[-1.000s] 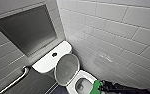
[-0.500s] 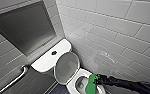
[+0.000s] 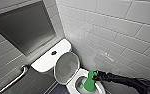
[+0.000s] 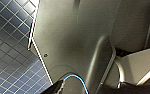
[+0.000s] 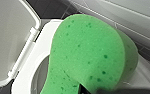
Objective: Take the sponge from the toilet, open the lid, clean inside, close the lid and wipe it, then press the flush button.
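Right hand (image 3: 95,78) and arm (image 3: 131,82) are glossy black; thin blue cable (image 4: 73,76) loops at left wrist.

There is one green sponge (image 3: 90,81), one white toilet bowl (image 3: 71,87), one oval lid (image 3: 66,68), one flat tank top (image 3: 44,62) and one small dark flush button (image 3: 53,52). The wall carries one metal grab rail (image 3: 14,79) and one large grey recessed panel (image 3: 23,27). One dark robot arm (image 3: 126,81) shows in the head view.

No legible text or signs.

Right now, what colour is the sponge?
Bright green, with small darker pores; the sponge shows best in the right wrist view.
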Controlling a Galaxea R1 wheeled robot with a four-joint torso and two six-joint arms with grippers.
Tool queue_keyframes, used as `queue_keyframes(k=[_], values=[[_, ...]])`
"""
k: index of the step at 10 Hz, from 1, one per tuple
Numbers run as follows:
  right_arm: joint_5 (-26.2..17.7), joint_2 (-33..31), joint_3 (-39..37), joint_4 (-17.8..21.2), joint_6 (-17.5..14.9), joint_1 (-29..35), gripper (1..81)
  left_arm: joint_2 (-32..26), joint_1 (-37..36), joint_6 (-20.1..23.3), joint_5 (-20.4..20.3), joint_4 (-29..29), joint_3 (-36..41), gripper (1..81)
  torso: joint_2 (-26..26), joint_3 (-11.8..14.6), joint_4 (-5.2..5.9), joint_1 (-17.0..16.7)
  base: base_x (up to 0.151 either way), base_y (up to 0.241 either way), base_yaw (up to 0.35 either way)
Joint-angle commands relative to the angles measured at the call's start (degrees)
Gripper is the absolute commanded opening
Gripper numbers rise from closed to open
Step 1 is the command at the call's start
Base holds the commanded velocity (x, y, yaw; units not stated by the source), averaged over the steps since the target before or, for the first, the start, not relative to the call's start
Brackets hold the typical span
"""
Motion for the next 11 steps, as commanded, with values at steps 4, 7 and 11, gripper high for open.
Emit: queue_keyframes(k=[4, 7, 11], values=[[-1.10, 3.44, -1.53, 1.20, 0.45, 9.68, 1.0, -0.32, 0.64, 0.12, 4.31, 0.40, -0.57, 81.1, 0.00, -6.40, 0.00, 0.00, 0.000, 0.000, 0.000], [-0.92, 3.79, -1.09, 1.20, 0.46, 11.34, 1.0, -0.32, 0.73, 0.21, 4.39, 0.49, -0.57, 81.1, 0.02, -6.93, 0.00, 0.00, 0.000, 0.000, 0.000], [-2.33, 5.29, -0.91, 1.38, 0.81, 16.52, 1.0, 0.64, 0.64, 0.21, 4.39, 0.49, -1.10, 81.1, 0.07, -9.53, 0.00, 0.04, 0.000, 0.000, 0.000]])
